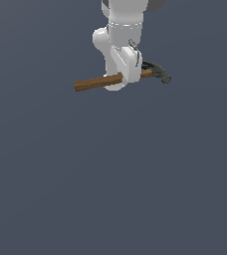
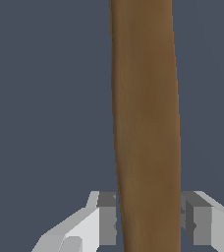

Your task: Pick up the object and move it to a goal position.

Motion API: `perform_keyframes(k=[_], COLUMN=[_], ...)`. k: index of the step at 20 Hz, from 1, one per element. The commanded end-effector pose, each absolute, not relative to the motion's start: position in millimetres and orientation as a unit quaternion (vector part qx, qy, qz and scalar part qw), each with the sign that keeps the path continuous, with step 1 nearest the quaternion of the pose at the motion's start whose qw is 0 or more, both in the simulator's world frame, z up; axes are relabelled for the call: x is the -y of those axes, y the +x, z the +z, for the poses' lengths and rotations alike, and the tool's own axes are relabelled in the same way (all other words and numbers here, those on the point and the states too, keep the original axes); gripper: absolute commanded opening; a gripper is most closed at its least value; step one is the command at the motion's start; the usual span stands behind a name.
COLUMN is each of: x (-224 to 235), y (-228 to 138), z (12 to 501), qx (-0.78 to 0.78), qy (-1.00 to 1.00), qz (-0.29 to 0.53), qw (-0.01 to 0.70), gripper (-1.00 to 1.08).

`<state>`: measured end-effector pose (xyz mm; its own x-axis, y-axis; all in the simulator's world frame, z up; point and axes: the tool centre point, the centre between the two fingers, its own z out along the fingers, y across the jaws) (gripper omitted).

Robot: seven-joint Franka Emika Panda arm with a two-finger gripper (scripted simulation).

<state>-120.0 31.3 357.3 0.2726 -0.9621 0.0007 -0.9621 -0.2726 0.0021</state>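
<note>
The object, a claw hammer (image 1: 95, 82) with a brown wooden handle and dark grey head (image 1: 160, 73), lies roughly level near the top of the exterior view, head toward the exterior view's right. My gripper (image 1: 127, 75) comes down over the handle close to the head end. In the wrist view the handle (image 2: 146, 113) runs between the two fingers, and the grey pads (image 2: 106, 219) press against both of its sides. The gripper (image 2: 148, 221) is shut on the handle. I cannot tell whether the hammer rests on the surface or hangs above it.
A plain dark grey-blue surface (image 1: 113, 189) fills both views. The white arm (image 1: 123, 30) reaches in from the top of the exterior view.
</note>
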Motion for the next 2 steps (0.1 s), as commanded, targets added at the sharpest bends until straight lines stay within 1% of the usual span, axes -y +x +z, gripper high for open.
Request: perform_keyframes(k=[1, 2], x=[-31.4, -31.4], y=[-121.6, -121.7], z=[362.3, 362.5], qx=[0.603, 0.603], qy=[0.798, 0.798], qz=[0.0, 0.0], qw=[0.0, 0.0], gripper=[-1.0, -1.0])
